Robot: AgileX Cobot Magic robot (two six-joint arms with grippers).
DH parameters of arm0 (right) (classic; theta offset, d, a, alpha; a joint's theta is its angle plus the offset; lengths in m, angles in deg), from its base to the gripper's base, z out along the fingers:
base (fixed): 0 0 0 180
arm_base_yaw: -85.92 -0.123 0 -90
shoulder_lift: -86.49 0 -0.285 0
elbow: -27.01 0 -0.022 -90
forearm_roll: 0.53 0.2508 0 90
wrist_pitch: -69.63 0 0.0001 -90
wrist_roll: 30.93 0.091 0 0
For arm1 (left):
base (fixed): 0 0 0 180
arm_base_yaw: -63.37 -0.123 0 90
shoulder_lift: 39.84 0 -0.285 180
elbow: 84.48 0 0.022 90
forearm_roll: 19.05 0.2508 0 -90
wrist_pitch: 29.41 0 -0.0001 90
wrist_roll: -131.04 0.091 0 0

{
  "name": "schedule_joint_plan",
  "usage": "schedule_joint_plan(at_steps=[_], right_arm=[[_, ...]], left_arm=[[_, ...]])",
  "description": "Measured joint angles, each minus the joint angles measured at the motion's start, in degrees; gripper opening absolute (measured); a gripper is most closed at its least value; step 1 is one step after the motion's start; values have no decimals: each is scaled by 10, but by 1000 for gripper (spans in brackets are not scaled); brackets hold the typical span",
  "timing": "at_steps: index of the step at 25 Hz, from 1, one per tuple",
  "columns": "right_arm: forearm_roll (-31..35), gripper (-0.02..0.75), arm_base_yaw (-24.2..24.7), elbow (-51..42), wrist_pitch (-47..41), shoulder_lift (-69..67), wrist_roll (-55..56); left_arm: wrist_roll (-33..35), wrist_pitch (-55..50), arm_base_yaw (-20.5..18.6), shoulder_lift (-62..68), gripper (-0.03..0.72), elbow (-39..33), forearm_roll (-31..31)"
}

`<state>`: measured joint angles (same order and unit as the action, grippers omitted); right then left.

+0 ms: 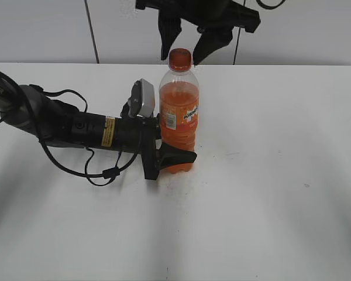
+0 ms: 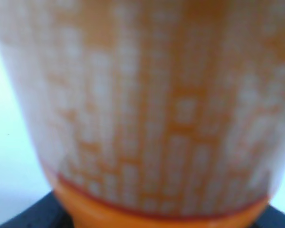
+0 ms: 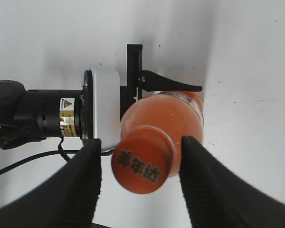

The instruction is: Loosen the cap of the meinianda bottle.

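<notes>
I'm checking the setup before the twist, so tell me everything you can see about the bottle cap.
The cap is a small round orange plastic screw cap with dark characters printed on top. It sits on the neck of the upright meinianda bottle, apparently still screwed on. The right gripper hangs over it, a finger on either side, with gaps visible, not yet clamping. The left gripper holds the bottle low down.

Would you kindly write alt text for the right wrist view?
Seen from above, the right gripper straddles the orange cap of the upright Mirinda bottle, fingers not visibly touching it. The left gripper clasps the bottle's lower body on the white table.
</notes>
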<state>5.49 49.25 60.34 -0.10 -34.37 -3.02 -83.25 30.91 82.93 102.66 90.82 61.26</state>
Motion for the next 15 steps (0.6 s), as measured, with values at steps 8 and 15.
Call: schedule_joint_plan(at_steps=[8,15], right_arm=[[2,364,0,1,0,3,-2],[5,363,0,1,0,3,-7]], left_arm=[[0,0,0,0,406,0,0],[0,-1,0,0,406,0,-1]])
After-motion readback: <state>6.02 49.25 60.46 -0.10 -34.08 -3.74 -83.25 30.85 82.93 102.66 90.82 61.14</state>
